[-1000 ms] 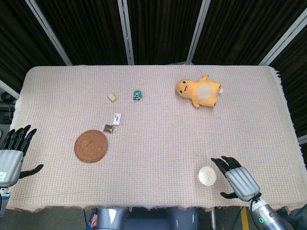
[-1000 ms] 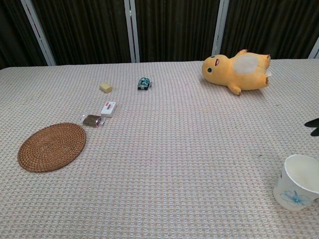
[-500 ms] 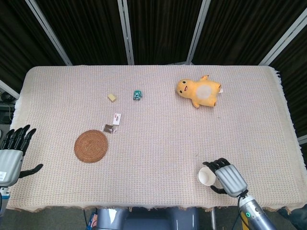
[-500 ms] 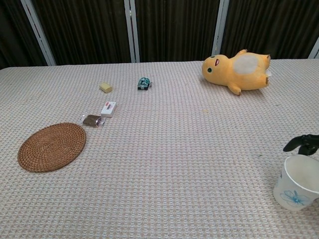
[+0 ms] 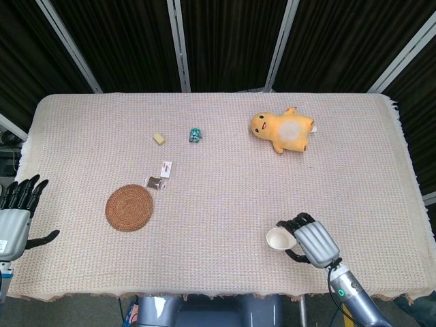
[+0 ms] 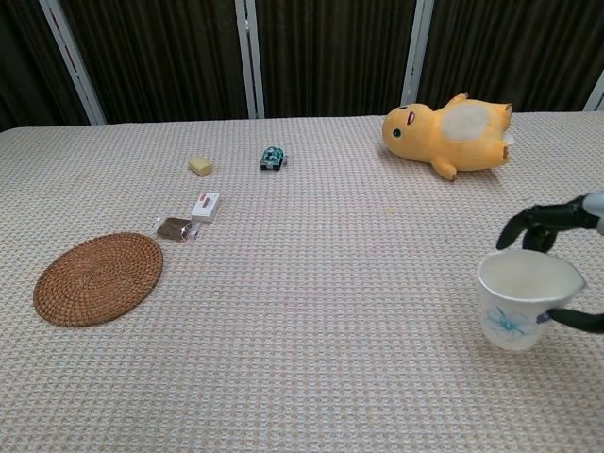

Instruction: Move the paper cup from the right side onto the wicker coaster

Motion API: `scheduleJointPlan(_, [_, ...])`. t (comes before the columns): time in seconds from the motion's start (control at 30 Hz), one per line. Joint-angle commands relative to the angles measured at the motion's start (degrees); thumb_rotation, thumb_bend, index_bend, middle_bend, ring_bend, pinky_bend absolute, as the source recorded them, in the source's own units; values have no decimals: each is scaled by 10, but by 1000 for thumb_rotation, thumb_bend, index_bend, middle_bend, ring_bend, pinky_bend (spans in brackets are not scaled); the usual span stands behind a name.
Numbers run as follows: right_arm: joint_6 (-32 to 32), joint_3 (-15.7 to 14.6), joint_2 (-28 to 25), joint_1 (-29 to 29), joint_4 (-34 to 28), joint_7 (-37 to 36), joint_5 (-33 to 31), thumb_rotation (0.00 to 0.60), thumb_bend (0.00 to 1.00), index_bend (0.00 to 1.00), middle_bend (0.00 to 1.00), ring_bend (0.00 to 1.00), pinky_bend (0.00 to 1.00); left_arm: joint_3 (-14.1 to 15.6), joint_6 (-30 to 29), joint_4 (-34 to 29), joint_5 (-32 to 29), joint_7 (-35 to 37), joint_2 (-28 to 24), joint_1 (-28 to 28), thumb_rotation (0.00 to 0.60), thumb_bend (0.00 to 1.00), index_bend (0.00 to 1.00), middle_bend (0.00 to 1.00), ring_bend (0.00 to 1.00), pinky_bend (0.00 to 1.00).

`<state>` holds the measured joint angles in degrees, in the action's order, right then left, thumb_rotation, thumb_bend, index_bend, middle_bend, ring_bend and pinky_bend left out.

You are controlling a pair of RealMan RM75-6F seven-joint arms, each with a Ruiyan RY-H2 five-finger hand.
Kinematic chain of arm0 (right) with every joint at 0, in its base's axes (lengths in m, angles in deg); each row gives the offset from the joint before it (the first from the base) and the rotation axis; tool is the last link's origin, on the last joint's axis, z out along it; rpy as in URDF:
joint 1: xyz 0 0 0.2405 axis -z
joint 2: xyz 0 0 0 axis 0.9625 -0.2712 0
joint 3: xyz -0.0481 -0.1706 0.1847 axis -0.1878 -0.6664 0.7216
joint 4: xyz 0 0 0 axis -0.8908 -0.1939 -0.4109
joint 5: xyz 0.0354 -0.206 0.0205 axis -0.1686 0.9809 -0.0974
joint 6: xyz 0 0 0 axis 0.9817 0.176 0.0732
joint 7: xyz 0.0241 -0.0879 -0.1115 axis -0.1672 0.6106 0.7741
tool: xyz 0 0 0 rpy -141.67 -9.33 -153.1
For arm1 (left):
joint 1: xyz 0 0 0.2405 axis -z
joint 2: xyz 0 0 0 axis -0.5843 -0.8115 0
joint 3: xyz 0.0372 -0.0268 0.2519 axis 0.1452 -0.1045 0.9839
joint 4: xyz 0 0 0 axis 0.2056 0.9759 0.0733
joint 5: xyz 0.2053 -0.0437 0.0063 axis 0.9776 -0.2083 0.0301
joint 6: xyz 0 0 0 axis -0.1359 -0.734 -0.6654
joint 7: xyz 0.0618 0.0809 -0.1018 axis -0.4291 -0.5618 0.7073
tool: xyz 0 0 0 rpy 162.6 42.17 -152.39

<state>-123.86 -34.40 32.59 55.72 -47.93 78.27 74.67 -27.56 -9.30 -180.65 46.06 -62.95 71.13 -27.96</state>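
Note:
A white paper cup [image 5: 278, 238] [image 6: 521, 300] with a blue flower print is gripped by my right hand [image 5: 308, 240] [image 6: 564, 247], fingers wrapped around its far side and thumb at its near side, its rim squeezed a little. It stands near the table's front right. The round wicker coaster [image 5: 129, 208] [image 6: 98, 278] lies bare at the front left, far from the cup. My left hand [image 5: 15, 216] hangs open off the table's left edge, holding nothing.
A yellow plush toy [image 5: 282, 131] [image 6: 448, 124] lies at the back right. A small teal toy [image 5: 195, 135], a beige block [image 5: 159, 139], a white packet [image 5: 166, 168] and a brown packet [image 5: 155, 182] lie behind the coaster.
My right hand closed around the cup and has moved it left, toward the table's middle. The left hand barely moved.

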Motion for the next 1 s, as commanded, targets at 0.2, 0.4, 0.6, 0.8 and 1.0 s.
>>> scheduleJointPlan(0.2, [95,86,22,-87,-29,25,-95,600,215,291,413,337,252,-9,22,5,-27,-1,3,11,600,0,0,0,0,0])
scheduleJointPlan(0.4, [164,110,49,-135,-17,43,-167,600,215,296,413,337,254,-14,33,2,-44,11,-2,14,600,0,0,0,0,0])
scheduleJointPlan(0.6, [192,127,112,-181,24,70,-207,600,222,301,413,337,253,-20,51,10,-67,13,-3,22,600,0,0,0,0,0])
scheduleJointPlan(0.8, [185,136,161,-206,61,72,-219,600,110,181,384,318,254,-24,61,15,-82,7,1,28,600,0,0,0,0,0])
scheduleJointPlan(1.0, [176,118,169,-210,71,60,-205,600,0,0,14,28,72,-24,66,18,-91,0,5,30,600,0,0,0,0,0])
